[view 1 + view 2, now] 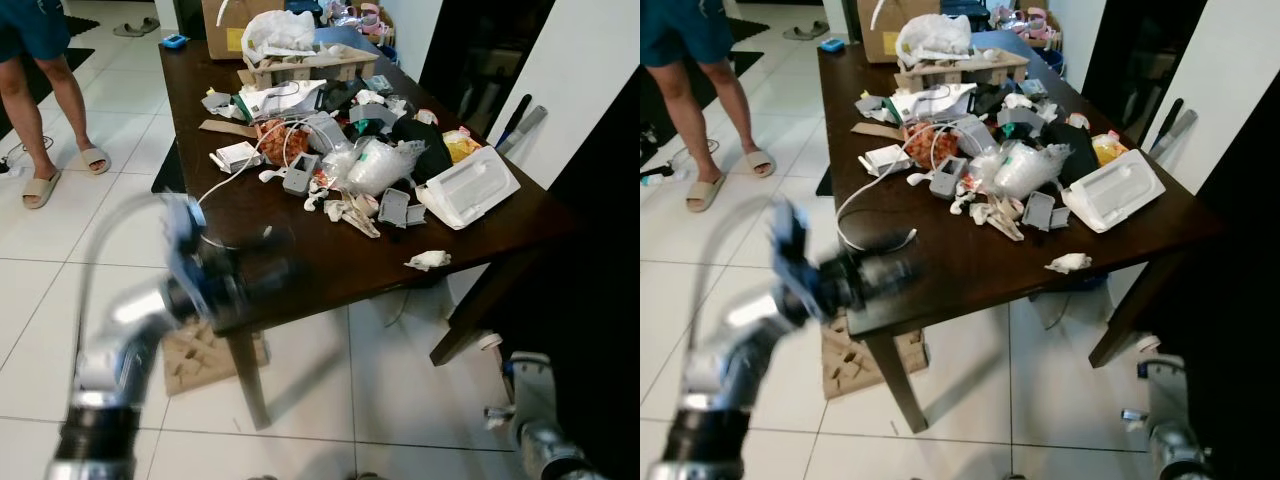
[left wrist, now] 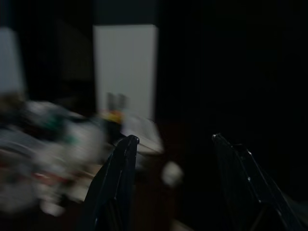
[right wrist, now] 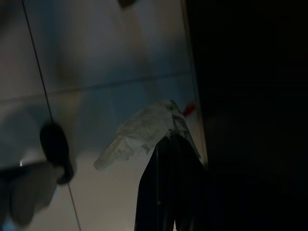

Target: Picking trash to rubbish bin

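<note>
Your left gripper [image 2: 173,144], fingers spread and empty, swings blurred toward the crumpled tissue [image 1: 428,260] ahead of it on the table [image 1: 300,270], while your right gripper [image 3: 168,144], hanging low, pinches paper scrap [image 3: 139,132]; haste risks knocking tissue off.

The long rectangular wooden table [image 1: 300,250] is a very dark brown, almost black in shade. On it lie a white moulded plastic tray [image 1: 468,187], a crumpled white tissue [image 1: 428,260], a white looping cable [image 1: 232,170] and grey plastic blocks [image 1: 393,207]. A netted bag [image 1: 272,137] shows orange-red (its contents are unclear). The glossy square floor tiles [image 1: 90,240] are off-white with thin dark grout lines. A person's slippers [image 1: 42,187] are beige.
</note>
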Motion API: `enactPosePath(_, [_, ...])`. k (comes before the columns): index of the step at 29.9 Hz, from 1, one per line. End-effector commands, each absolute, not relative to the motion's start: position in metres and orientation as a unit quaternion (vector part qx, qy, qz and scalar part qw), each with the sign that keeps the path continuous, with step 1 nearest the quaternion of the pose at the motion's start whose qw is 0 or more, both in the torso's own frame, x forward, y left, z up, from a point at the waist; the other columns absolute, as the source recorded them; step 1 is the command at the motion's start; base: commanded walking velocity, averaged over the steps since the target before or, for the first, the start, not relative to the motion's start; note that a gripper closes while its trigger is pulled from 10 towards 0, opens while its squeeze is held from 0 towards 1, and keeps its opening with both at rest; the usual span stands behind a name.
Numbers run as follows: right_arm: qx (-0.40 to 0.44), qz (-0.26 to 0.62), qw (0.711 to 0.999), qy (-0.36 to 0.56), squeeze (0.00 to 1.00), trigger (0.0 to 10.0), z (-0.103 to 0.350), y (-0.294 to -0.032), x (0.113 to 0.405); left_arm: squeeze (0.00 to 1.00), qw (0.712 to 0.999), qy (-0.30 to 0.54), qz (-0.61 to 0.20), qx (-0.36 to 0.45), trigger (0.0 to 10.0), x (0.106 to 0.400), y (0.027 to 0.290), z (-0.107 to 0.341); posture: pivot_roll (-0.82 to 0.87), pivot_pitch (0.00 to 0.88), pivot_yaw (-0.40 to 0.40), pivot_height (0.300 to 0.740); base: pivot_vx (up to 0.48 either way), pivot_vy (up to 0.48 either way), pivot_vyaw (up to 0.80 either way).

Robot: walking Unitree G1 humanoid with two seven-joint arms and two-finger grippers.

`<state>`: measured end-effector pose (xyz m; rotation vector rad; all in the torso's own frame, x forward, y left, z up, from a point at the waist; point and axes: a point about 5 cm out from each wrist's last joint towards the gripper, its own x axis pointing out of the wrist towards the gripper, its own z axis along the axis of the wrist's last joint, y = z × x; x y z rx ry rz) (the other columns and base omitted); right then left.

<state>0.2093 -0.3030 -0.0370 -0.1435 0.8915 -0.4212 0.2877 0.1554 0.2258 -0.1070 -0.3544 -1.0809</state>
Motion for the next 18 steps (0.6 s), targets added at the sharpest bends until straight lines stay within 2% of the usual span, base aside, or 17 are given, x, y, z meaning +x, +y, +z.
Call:
enactPosePath(1, [-0.073, -0.202, 0.872, 0.440, 0.00, 10.0, -0.041, -0.303, 0.204, 0.00, 0.851, -0.167, -0.497, -0.036, 10.0, 0.287, 0.160, 0.227, 0.07, 0.108, -0.036, 0.740, 0.000, 0.000, 0.00])
enactPosePath(3, [-0.071, -0.199, 0.867, 0.452, 0.00, 10.0, -0.046, -0.300, 0.197, 0.00, 0.861, -0.191, -0.470, -0.024, 10.0, 0.290, 0.165, 0.241, 0.07, 0.108, -0.036, 0.740, 0.000, 0.000, 0.00])
enactPosePath(5, [-0.069, -0.193, 0.855, 0.476, 0.00, 10.0, -0.057, -0.294, 0.182, 0.00, 0.885, -0.225, -0.407, -0.008, 10.0, 0.297, 0.175, 0.262, 0.07, 0.108, -0.036, 0.740, 0.000, 0.000, 0.00])
enactPosePath(11, [-0.065, -0.183, 0.832, 0.519, 0.00, 10.0, -0.074, -0.284, 0.155, 0.00, 0.910, -0.219, -0.351, 0.006, 10.0, 0.307, 0.175, 0.258, 0.07, 0.103, -0.022, 0.740, 0.000, 0.000, 0.00])
enactPosePath(18, [-0.072, -0.172, 0.816, 0.547, 0.00, 10.0, -0.083, -0.279, 0.137, 0.00, 0.912, -0.202, -0.356, -0.009, 10.0, 0.308, 0.156, 0.246, 0.07, 0.105, -0.023, 0.740, 0.000, -0.423, 0.00])
